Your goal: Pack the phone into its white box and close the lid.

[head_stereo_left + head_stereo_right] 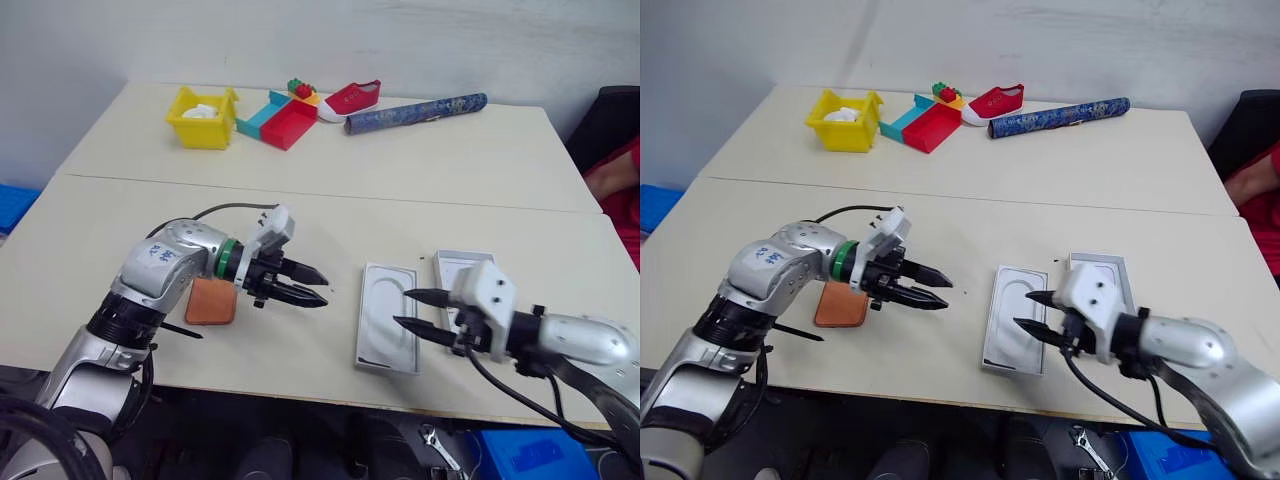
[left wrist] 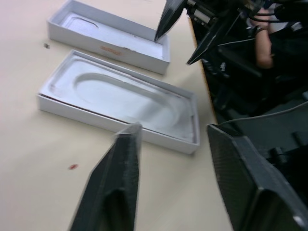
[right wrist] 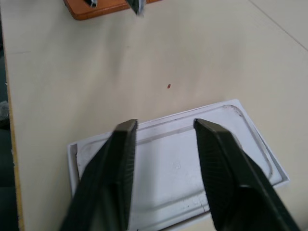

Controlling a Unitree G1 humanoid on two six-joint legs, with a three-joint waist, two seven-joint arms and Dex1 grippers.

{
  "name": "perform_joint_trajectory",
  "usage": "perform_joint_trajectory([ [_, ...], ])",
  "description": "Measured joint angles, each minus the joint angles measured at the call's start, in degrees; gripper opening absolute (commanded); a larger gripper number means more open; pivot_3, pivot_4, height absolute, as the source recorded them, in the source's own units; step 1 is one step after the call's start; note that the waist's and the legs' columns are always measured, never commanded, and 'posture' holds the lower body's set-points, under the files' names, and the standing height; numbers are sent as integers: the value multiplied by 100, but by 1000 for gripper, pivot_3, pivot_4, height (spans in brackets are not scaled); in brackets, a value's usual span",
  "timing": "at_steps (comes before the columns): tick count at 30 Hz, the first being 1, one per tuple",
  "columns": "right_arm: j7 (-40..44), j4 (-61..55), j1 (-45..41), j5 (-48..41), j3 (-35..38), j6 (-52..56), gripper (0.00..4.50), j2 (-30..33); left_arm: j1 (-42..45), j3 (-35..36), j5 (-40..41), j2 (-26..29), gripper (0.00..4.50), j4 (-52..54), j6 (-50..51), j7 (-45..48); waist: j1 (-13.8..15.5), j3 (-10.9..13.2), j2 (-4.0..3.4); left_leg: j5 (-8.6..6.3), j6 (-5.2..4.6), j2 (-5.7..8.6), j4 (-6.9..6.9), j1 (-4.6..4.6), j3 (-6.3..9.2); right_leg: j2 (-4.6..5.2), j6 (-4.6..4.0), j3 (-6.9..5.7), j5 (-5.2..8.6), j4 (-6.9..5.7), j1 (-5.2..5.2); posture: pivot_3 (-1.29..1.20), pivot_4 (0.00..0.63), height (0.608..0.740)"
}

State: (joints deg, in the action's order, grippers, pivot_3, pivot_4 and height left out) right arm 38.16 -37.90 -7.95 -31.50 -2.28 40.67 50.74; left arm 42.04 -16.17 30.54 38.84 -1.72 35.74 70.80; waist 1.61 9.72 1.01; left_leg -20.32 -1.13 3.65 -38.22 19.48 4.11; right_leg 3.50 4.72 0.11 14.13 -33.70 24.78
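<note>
The copper-orange phone (image 1: 208, 302) lies flat on the table near its front edge, partly under my left forearm. My left gripper (image 1: 322, 285) hovers just right of it, pointing right, open and holding nothing. The white box (image 2: 96, 118) lies further right, its floor covered by a white insert (image 2: 120, 94) with an oval recess. My right gripper (image 1: 400, 308) hangs over the box's right side, pointing left, open and holding nothing. The lid (image 1: 462, 268), white inside, lies just behind and to the right of the box.
At the table's far side stand a yellow bin (image 1: 203, 118), a red and teal tray (image 1: 280, 122), toy blocks (image 1: 300, 90), a red shoe (image 1: 352, 97) and a blue rolled tube (image 1: 415, 112). A person's red sleeve (image 1: 622, 175) shows at the right edge.
</note>
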Motion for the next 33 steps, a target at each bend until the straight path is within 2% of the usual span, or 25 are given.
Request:
perform_joint_trajectory([
  [2, 4, 327, -324, 340, -518, 56, 26, -81, -70, 129, -50, -30, 321, 90, -115, -60, -6, 0, 0, -1, -3, 0, 0, 8, 0, -1, 1, -2, -1, 5, 7, 0, 150, 740],
  [3, 14, 502, -485, 527, -763, 52, 0, -130, -94, 211, -56, -51, 32, 113, -139, -111, -10, 0, 0, -1, -4, 0, 0, 13, -1, -1, 2, -1, -1, 0, 14, 0, 150, 740],
  [7, 94, 1207, -965, 1269, -1514, -84, 0, -309, -233, 406, -146, -80, 32, 202, -151, -282, -17, -2, 0, 1, -5, 2, -38, 81, -3, -4, 9, -2, -5, -34, 82, 0, 150, 740],
  [13, 410, 1576, -1272, 1983, -1900, -467, 0, -294, -424, 445, -227, -124, 32, 394, -149, -423, -13, -2, 0, -7, -16, 9, -79, 82, -4, -1, 16, 0, -9, -27, 67, 0, 150, 740],
  [19, 680, 1496, -1264, 2096, -1834, -403, 0, -240, -667, 481, -270, -102, 32, 588, -147, -457, -16, -8, 10, -7, -18, 8, -84, 77, -4, -1, 19, 3, -12, -32, 62, 0, 150, 740],
  [25, 687, 983, -1161, 1155, -821, 107, 0, -775, -772, 714, -187, 98, 32, 602, 407, -633, -27, 0, -3, -8, -17, 5, -82, 83, -4, -3, 18, 3, -12, -39, 71, 0, 150, 740],
  [29, 883, 704, -1166, 755, -488, 363, 0, -645, -1003, 1405, 518, 411, 896, 549, 1477, -633, -31, 1, -4, -9, -20, 5, -82, 83, -4, -3, 19, 3, -12, -51, 70, 0, 150, 740],
  [33, 1049, 730, -1432, 689, -608, 353, 0, -675, -1143, 2192, 1184, 953, 2234, 278, 2566, -601, -47, 2, -6, -10, -22, 6, -83, 79, -5, -2, 18, 4, -12, -44, 70, 0, 150, 740],
])
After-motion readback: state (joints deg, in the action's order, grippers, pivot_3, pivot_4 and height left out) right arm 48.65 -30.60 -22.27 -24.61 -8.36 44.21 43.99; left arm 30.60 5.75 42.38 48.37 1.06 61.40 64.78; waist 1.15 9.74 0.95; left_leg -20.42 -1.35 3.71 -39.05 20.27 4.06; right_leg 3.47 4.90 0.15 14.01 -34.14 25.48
